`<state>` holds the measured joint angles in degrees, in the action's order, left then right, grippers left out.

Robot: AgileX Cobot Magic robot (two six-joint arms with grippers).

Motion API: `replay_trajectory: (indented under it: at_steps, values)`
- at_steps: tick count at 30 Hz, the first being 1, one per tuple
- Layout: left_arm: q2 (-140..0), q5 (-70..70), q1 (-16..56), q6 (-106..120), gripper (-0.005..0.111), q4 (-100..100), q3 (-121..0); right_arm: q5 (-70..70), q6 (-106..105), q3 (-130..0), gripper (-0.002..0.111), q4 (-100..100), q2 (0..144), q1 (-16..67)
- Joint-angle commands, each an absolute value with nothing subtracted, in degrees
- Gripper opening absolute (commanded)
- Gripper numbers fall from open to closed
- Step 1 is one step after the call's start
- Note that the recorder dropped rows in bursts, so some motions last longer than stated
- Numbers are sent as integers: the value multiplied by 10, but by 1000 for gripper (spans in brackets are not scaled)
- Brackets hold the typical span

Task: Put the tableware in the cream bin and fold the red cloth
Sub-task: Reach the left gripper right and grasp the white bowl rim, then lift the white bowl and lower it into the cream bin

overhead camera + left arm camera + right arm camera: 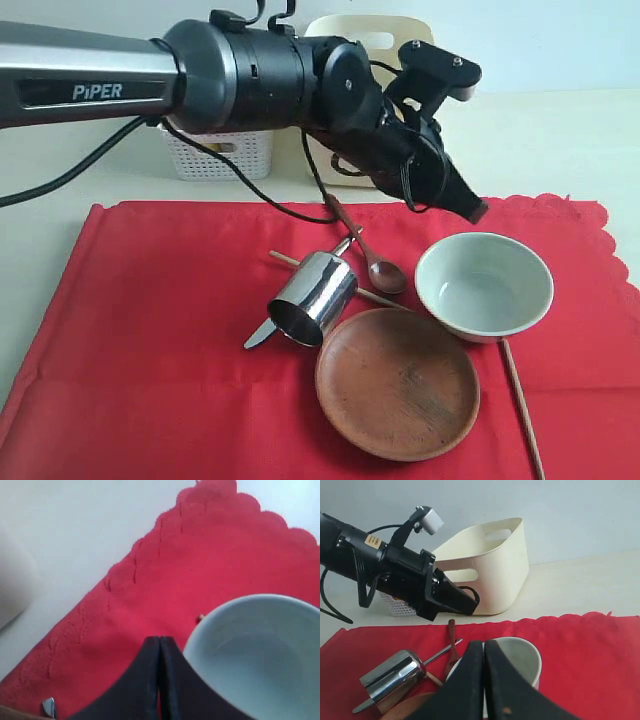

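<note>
The left gripper [472, 207] has its two dark fingers pressed flat together with nothing between them, over the far edge of the large bright red fabric cloth with a scalloped border [150, 300]. Just beside its tip, on the near side, the pale grey-green round bowl [484, 285] stands upright and empty on the cloth. Further toward the left arm's side lie the dark wooden spoon [378, 262] and the shiny steel handled cup [313, 298], which is tipped on its side across a long thin wooden chopstick [283, 259] with the small knife [259, 334] poking out from under it. The round brown plate [398, 382] lies nearer the camera than the bowl, and a second chopstick [522, 405] lies beside it. Behind the gripper stands the tall cream plastic bin [490, 565], next to a white perforated basket [220, 155]. The right gripper [484, 647] is likewise closed and empty, with the bowl well away from its fingertips.
</note>
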<state>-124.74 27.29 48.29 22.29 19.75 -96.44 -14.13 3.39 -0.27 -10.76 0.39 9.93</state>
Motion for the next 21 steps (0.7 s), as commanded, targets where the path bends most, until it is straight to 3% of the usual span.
replay_trajectory:
  at_steps: [1, 6, 9, 19, 21]
  values:
    - [-1255, 298, 486, 224, 14, 199, -966, -137, 30, 0, 0, -106, 0, 99]
    - [-1272, 294, 486, 224, 49, 221, -966, -137, 30, 0, 0, -106, 0, 99]
    - [-1283, 294, 486, 224, 61, 248, -966, -137, 30, 0, 0, -106, 0, 99]
    - [-1312, 290, 487, 224, 62, 251, -966, -137, 30, 0, 0, -106, 0, 99]
    - [-1316, 288, 487, 224, 56, 251, -966, -137, 30, 0, 0, -106, 0, 99]
